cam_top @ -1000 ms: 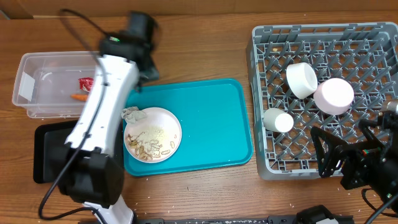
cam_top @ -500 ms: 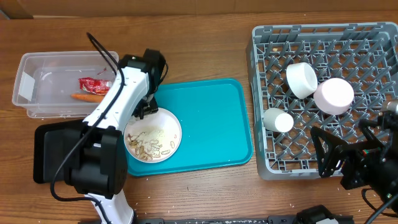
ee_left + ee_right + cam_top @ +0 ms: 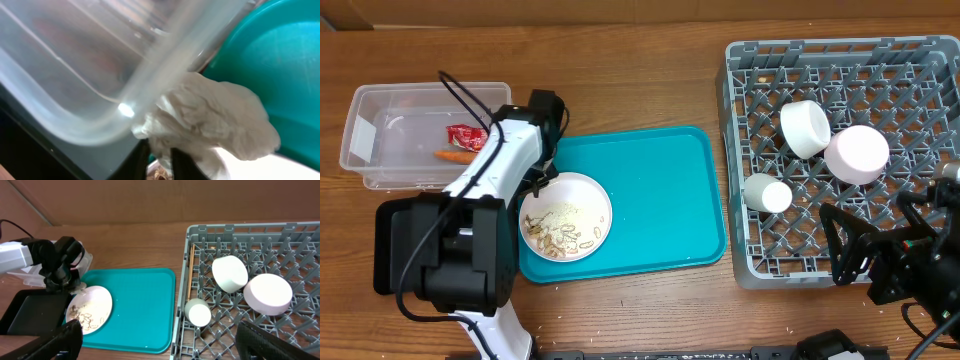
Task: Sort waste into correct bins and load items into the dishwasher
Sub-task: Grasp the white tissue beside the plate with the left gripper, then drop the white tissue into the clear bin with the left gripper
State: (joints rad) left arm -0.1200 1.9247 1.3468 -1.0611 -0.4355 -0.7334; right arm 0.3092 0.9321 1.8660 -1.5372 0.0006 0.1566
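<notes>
A crumpled white napkin lies at the left rim of the white plate, which holds food scraps and sits on the teal tray. My left gripper is shut on the napkin's lower fold, right beside the clear bin's corner. From overhead, the left gripper covers most of the napkin. My right gripper hangs open over the rack's front edge, holding nothing. The grey dishwasher rack holds two white bowls and a cup.
The clear bin at the left holds a red wrapper and a carrot piece. A black bin sits in front of it, touching the tray's left side. A wooden stick lies along the rack's left edge.
My left arm swung from behind the tray down to the plate's left rim, and its jaws closed on the napkin. The right arm has not moved.
</notes>
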